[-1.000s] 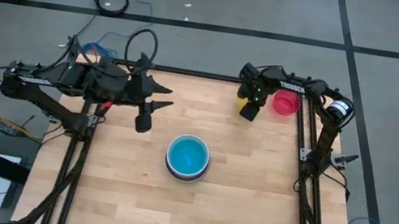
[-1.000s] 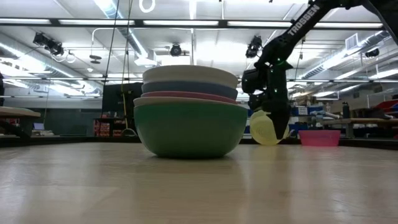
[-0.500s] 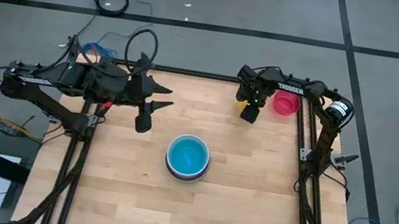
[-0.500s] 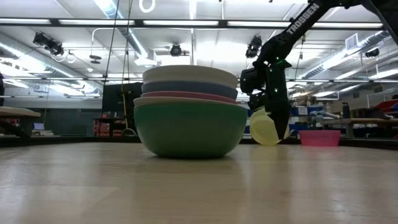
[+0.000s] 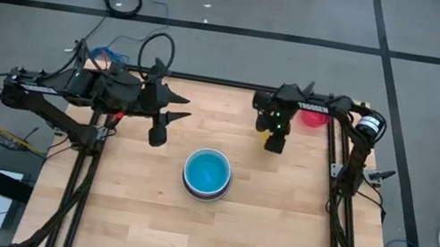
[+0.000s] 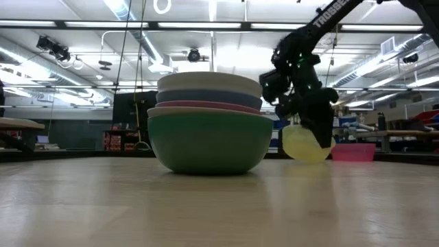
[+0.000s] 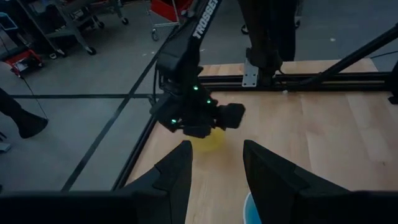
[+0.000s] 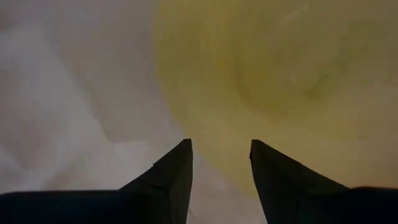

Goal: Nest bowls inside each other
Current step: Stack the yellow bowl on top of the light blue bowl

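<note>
A stack of nested bowls stands on its green bottom bowl at the table's middle, and its cyan inside shows from above. A small yellow bowl sits tilted under my right gripper, toward the far right. The gripper is open, with its fingers astride the bowl's wall. A pink bowl rests at the far right corner, partly under the right arm. My left gripper hangs open above the table's left part, holding nothing. My right gripper comes from above, slanting, with one finger inside the yellow bowl and the other outside its rim. The gap is wider than the wall, and I cannot tell which finger touches it. The bowl is tilted, its underside down at the table.
The table's black frame rail runs close along the right side, beside the right arm. Bare wood lies between the yellow bowl and the stack and across the near half of the table.
My right gripper has swung from beside the pink bowl toward the table's near edge and the stack, tipping as it went. The yellow bowl has gone along with it and has turned from nearly on edge to a broader, more open-up pose.
</note>
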`<act>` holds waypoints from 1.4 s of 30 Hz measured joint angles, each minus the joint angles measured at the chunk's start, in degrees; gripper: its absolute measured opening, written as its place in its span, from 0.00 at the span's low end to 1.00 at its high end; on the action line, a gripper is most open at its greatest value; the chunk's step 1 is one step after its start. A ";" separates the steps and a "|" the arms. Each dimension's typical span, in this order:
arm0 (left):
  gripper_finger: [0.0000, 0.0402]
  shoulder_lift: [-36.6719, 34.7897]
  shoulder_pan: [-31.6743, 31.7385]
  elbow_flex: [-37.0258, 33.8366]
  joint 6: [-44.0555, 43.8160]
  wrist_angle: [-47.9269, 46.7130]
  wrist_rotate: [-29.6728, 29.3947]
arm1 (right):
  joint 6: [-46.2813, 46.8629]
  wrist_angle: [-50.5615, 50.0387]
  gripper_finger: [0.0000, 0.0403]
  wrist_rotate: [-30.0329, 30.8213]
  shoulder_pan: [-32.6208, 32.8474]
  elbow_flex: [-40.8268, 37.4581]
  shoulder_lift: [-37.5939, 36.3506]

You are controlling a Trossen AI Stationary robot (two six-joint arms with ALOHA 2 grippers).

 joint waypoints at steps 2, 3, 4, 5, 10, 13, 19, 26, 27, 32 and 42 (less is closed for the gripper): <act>0.38 0.01 0.00 0.00 0.02 -0.08 0.00 | 0.65 1.12 0.37 0.15 2.28 0.00 -1.31; 0.38 0.00 0.00 0.00 0.10 -0.20 -0.01 | 1.13 2.19 0.38 0.56 3.28 0.00 -2.14; 0.38 0.00 0.00 0.00 0.22 -0.32 -0.01 | 1.55 3.28 0.38 0.80 4.24 0.00 -3.11; 0.38 0.02 -0.01 0.00 0.23 -0.32 0.00 | 1.97 4.15 0.39 1.02 5.01 0.00 -4.04; 0.38 0.02 0.00 0.00 0.68 0.00 0.02 | 4.09 5.07 0.41 1.51 7.12 0.02 -7.01; 0.38 0.02 0.00 0.00 0.70 0.44 0.01 | 4.02 5.84 0.41 2.10 7.14 0.02 -6.74; 0.38 0.02 -0.02 0.00 0.15 0.00 0.02 | 3.58 8.71 0.41 1.89 5.69 0.00 -5.59; 0.38 0.04 -0.02 0.00 0.28 -0.60 0.02 | 4.59 7.98 0.41 -0.67 7.63 0.00 -5.59; 0.38 0.04 -0.02 0.00 0.28 -0.62 0.02 | 4.63 8.02 0.41 -0.83 8.02 0.00 -5.59; 0.38 0.04 -0.02 0.00 0.31 -0.41 0.02 | 5.00 8.86 0.41 -1.53 8.83 0.00 -5.59; 0.38 0.04 -0.02 0.00 0.17 -0.14 0.02 | 5.81 12.18 0.42 -1.36 7.32 -2.10 -5.11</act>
